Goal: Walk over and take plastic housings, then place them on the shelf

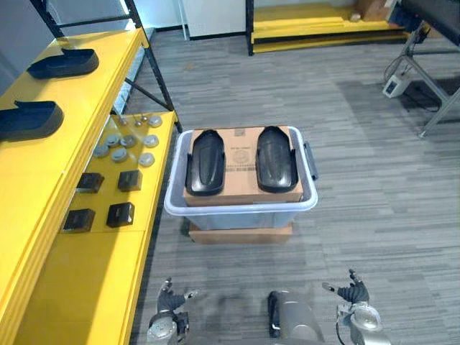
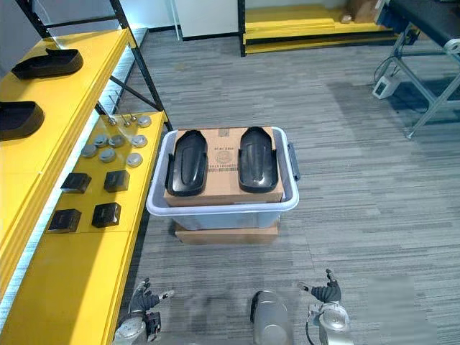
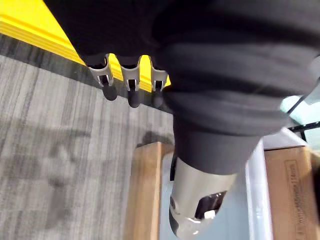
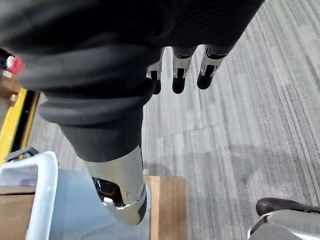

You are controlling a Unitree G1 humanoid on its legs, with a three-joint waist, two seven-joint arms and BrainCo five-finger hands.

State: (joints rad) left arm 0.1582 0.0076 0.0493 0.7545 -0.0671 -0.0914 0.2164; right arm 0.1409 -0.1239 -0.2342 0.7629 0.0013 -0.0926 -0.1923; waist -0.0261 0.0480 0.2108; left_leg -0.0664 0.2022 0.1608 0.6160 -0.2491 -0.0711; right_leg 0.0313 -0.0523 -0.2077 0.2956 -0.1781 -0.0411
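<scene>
Plastic housings (image 1: 205, 162), two black shells, lie side by side on a cardboard box (image 1: 241, 154) that sits inside a pale bin (image 1: 241, 208). Each shell stops just short of the box's edges, with a strip of bare cardboard between them. The bin rests on a second, flatter carton (image 1: 241, 234) on the grey carpet floor (image 1: 381, 180). Its left rim stands just beside the corner of the yellow shelf (image 1: 36, 187). Open floor stretches wide to the bin's right and in front of it. Two more housings (image 1: 65, 63) lie on the shelf's upper level, with bare yellow surface nearer the robot. The lower level carries round metal discs (image 1: 126, 144) and small black blocks (image 1: 120, 214), all set back from its edge. A metal-legged frame (image 1: 431, 86) stands well apart at the far right. The left hand (image 1: 169, 296) and the right hand (image 1: 353, 293) hang low, well short of the bin. In the wrist views the left fingers (image 3: 131, 82) and right fingers (image 4: 180, 70) are loosely straight and hold nothing.
</scene>
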